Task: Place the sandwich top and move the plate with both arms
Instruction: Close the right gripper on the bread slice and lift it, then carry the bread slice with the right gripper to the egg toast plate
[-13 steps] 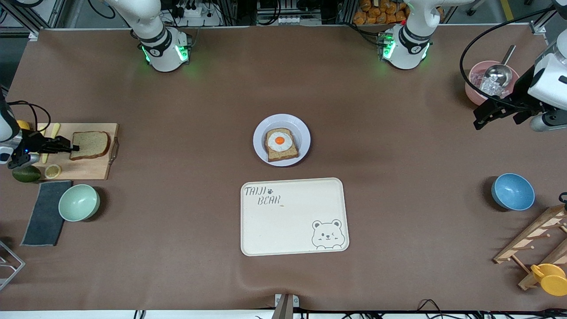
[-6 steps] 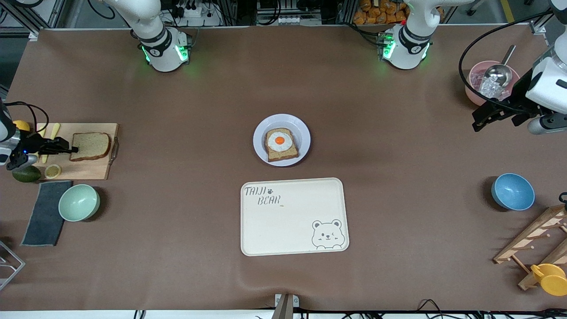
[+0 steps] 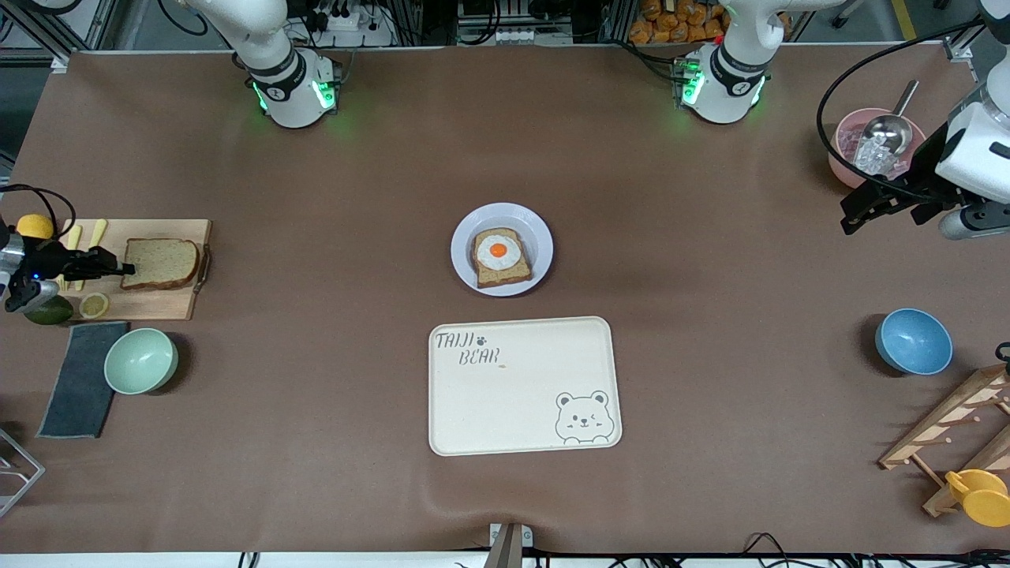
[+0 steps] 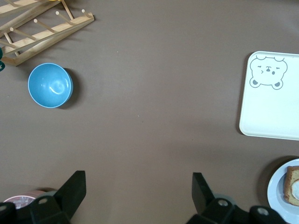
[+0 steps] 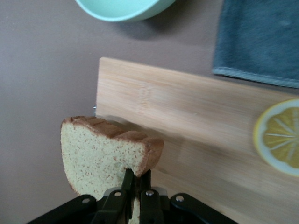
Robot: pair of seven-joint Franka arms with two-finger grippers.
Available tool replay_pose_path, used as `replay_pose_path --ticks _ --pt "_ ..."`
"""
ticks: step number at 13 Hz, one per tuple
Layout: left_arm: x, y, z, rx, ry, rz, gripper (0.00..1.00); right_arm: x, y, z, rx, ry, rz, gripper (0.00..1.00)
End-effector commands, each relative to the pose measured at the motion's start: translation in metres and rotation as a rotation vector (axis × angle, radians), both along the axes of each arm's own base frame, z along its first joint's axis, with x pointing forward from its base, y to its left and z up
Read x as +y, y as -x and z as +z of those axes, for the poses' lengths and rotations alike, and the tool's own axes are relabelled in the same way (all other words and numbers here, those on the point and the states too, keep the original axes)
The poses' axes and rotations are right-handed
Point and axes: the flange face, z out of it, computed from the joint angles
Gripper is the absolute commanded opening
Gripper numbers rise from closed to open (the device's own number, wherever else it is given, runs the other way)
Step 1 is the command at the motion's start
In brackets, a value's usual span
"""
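The sandwich top (image 3: 160, 263), a plain pale slice with a brown crust, is pinched at its flat end by the right gripper (image 3: 118, 270), whose jaws are pressed tight on the crumb; in the right wrist view the slice (image 5: 105, 156) stands tipped up off the wooden cutting board (image 5: 196, 135), so it looks lifted rather than lying flat. A grip at the edge leaves the broad face free, which I judge suits laying it down on another slice.

Outward from that gripper, the board (image 3: 158, 304) sits at the right arm's end of the table, at about 9 o'clock from the table's centre. On it, nearer the camera than the slice, lies a lemon half (image 3: 94, 304); a dark avocado (image 3: 47, 311) rests just off the board's corner. A mint bowl (image 3: 140, 360) and a grey cloth (image 3: 77, 380) lie nearer the camera still.

At the centre sits the plate (image 3: 502, 249), carrying the slice with a fried egg (image 3: 499, 252). At 6 o'clock from it lies the cream bear-printed tray (image 3: 522, 385).

The left gripper (image 3: 876, 203) waits with jaws spread wide over the left arm's end, at roughly 3 o'clock, beside a pink bowl (image 3: 844, 158) holding a metal scoop (image 3: 888, 130). It is likely held clear until the plate needs both arms.
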Motion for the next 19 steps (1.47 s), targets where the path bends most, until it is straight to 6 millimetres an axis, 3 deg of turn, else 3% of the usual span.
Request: replay_pose_path --ticks 1,4,9,15,19 --pt "0.000 0.005 0.002 0.000 -0.013 -0.015 1.00 0.025 -0.012 0.015 0.081 -0.033 -0.049 0.00" --pt "-0.002 0.005 -0.003 0.009 -0.014 -0.020 1.00 0.055 -0.026 0.037 0.113 -0.043 -0.053 0.00" --pt "-0.008 0.006 -0.004 0.011 -0.014 -0.030 1.00 0.137 -0.062 0.066 0.168 -0.030 -0.063 0.00" --pt "-0.011 0.006 -0.005 0.016 -0.015 -0.033 1.00 0.246 -0.099 0.066 0.178 -0.054 -0.107 0.00" --pt "-0.013 0.005 -0.007 0.019 -0.016 -0.038 1.00 0.298 -0.105 0.067 0.228 -0.065 -0.152 0.00"
